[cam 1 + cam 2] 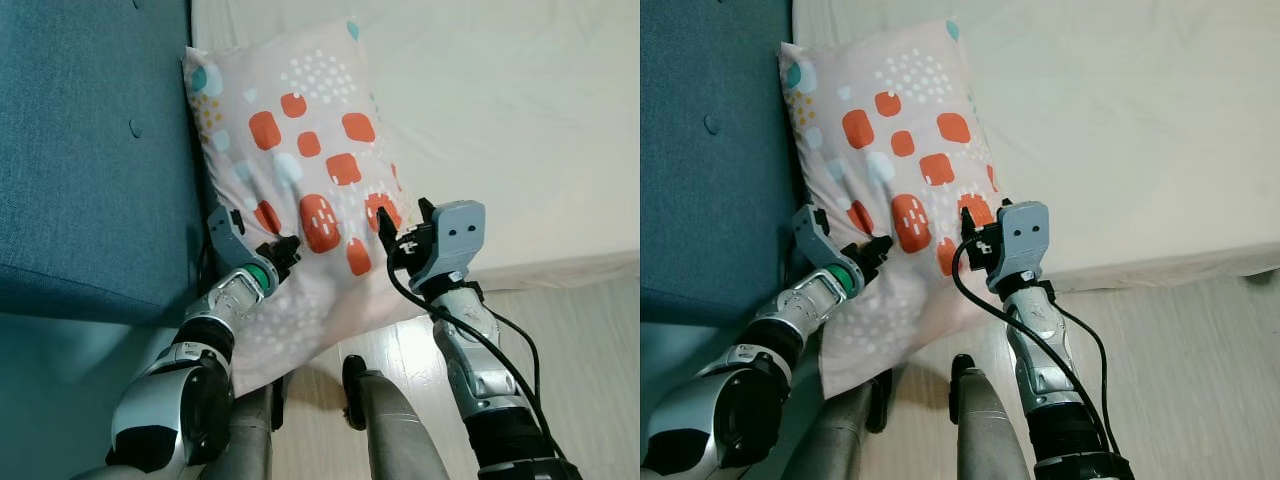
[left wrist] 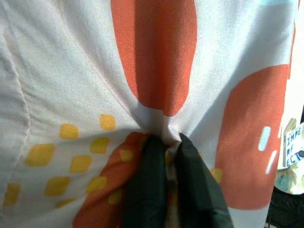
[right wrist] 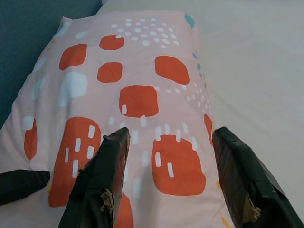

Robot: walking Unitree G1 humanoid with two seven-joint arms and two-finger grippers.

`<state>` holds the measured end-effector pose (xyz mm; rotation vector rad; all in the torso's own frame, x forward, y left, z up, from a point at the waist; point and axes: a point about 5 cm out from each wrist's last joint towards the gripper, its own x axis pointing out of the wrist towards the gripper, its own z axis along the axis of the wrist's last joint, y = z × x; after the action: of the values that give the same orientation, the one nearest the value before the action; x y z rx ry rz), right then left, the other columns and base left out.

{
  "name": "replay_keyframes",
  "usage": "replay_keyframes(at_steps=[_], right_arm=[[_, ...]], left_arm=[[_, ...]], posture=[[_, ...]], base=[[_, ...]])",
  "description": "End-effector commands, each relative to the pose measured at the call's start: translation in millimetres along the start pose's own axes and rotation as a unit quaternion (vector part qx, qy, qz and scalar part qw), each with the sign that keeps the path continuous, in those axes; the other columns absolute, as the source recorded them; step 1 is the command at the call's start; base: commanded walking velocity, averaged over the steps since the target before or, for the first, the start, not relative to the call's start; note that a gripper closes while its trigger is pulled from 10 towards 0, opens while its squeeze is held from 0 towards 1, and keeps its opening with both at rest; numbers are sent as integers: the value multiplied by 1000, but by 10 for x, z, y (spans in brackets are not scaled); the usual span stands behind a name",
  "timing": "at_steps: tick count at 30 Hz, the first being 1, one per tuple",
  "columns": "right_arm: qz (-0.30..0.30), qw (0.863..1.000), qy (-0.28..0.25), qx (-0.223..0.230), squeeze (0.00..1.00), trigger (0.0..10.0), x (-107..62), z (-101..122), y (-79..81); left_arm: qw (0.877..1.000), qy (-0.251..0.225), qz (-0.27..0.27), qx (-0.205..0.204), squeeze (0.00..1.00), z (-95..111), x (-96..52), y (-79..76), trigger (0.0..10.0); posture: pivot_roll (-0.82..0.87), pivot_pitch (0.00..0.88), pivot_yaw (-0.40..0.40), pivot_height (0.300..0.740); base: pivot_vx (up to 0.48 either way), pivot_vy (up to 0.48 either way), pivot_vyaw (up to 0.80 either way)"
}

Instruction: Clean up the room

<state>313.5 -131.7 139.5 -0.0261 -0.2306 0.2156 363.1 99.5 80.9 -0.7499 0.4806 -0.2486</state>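
A pale pink pillow [image 1: 300,190] with orange patches lies on the left part of the white bed [image 1: 500,130], its far end against the blue headboard [image 1: 90,150] on the left and its near end hanging over the bed's near edge toward the wooden floor [image 1: 580,340]. The left gripper [image 1: 285,252] is at the pillow's near left side — its two black fingers [image 2: 147,185] are pinched tight on a fold of the pillow's cloth, which bunches up between them. The right gripper [image 3: 168,166] sits at the pillow's near right side, just beside the left one, with its fingers spread wide apart — an orange patch of the pillow lies in the gap between them, and they hold nothing. A black cable [image 1: 440,320] runs down the right arm.
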Motion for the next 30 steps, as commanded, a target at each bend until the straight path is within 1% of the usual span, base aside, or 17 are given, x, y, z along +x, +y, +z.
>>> replay_keyframes(at_steps=[1, 4, 6, 10, 12, 14, 15, 16, 17, 18, 19, 21, 22, 25, 28, 29, 30], right_arm=[[-7, 1000, 22, 1, 0, 10000, -64, -93, -27], [-10, 1000, 23, -1, 0, 10000, -61, -97, -47], [-10, 1000, 23, -1, 0, 10000, -61, -97, -47], [-13, 1000, 22, -3, 0, 10000, -41, -89, -67], [-13, 1000, 22, -3, 0, 10000, -41, -89, -67], [-15, 1000, 20, -5, 0, 10000, -24, -82, -77], [-15, 1000, 20, -5, 0, 10000, -24, -82, -77], [-15, 1000, 19, -6, 0, 10000, -11, -76, -85], [-15, 1000, 19, -6, 0, 10000, -11, -76, -85], [-17, 1000, 17, -7, 0, 10000, 5, -65, -96], [-17, 1000, 17, -7, 0, 10000, 5, -65, -96], [-21, 1000, 12, -10, 0, 10000, 33, -46, -125], [-21, 1000, 12, -10, 0, 10000, 33, -46, -125], [-24, 1000, 9, -14, 0, 10000, 66, -32, -159], [-25, 1000, 8, -14, 0, 10000, 70, -31, -162], [-26, 1000, 6, -15, 0, 10000, 86, -25, -164], [-26, 1000, 6, -15, 0, 10000, 86, -25, -164]], left_arm=[[999, 37, 10, 12, 0, -218, 4, 17, 0], [999, 34, 16, 34, 0, -192, 33, -49, 0], [999, 34, 16, 34, 0, -192, 33, -49, 0], [997, 13, 12, 74, 0, -66, 82, -212, 0], [997, 13, 12, 74, 0, -66, 82, -212, 0], [994, -11, -6, 111, 0, 65, 109, -375, 0], [994, -11, -6, 111, 0, 65, 109, -375, 0], [992, -28, -15, 126, 0, 143, 116, -468, 0], [992, -28, -15, 126, 0, 143, 116, -468, 0], [989, -45, -24, 140, 0, 223, 115, -575, 0], [989, -45, -24, 140, 0, 223, 115, -575, 0], [980, -86, -33, 176, 0, 377, 86, -756, 0], [980, -86, -33, 176, 0, 377, 86, -756, 0], [960, -151, -31, 235, 0, 572, 23, -989, 0], [954, -165, -30, 248, 0, 606, 8, -1028, 0], [937, -204, -24, 282, 0, 708, -36, -1150, 0], [937, -204, -24, 282, 0, 708, -36, -1150, 0]], posture=[[-66, 426, 56, 740], [-66, 422, 56, 740], [-66, 422, 56, 740], [-64, 412, 56, 740], [-64, 412, 56, 740], [-60, 399, 57, 740], [-60, 399, 57, 740], [-61, 389, 58, 740], [-61, 389, 58, 740], [-61, 383, 58, 740], [-61, 383, 58, 740], [-60, 363, 61, 740], [-60, 363, 61, 740], [-59, 343, 62, 740], [-59, 340, 62, 740], [-62, 322, 62, 740], [-62, 322, 62, 740]], base=[[0, 0, 0], [0, 0, 0], [0, 0, 0], [0, 0, 0], [0, 0, 0], [0, 0, 0], [0, 0, 0], [0, 0, 0], [0, 0, 0], [0, 0, 0], [0, 0, 0], [0, 0, 0], [0, 0, 0], [0, 0, 0], [0, 0, 0], [0, 0, 0], [0, 0, 0]])
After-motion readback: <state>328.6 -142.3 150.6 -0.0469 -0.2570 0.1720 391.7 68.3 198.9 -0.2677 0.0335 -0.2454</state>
